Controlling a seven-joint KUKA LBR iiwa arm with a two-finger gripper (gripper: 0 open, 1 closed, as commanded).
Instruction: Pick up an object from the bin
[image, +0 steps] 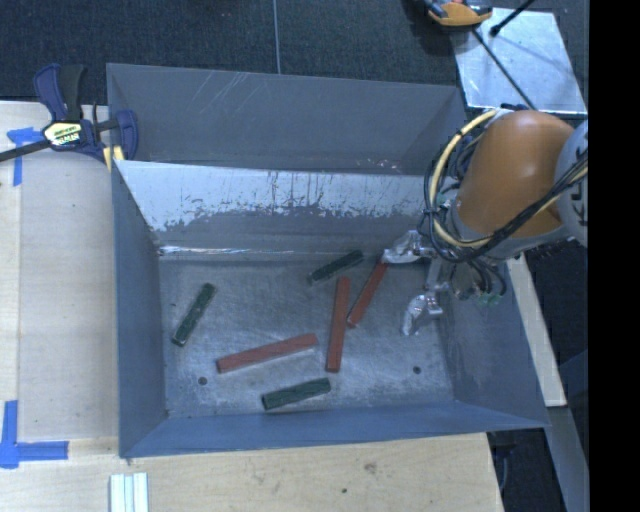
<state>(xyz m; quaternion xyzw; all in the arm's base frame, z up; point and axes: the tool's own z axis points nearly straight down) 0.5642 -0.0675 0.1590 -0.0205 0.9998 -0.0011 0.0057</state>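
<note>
The claw (412, 282) hangs with its fingers apart and nothing between them, at the right side of the bin (290, 120). A short red stick (367, 292) lies just beside it.

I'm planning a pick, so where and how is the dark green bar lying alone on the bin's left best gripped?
Probably at the middle of the dark green bar, from straight above, jaws across its narrow width. It lies flat and slanted, with nothing against either long side.

Single camera, above bin (140, 300), slightly oblique.
</note>
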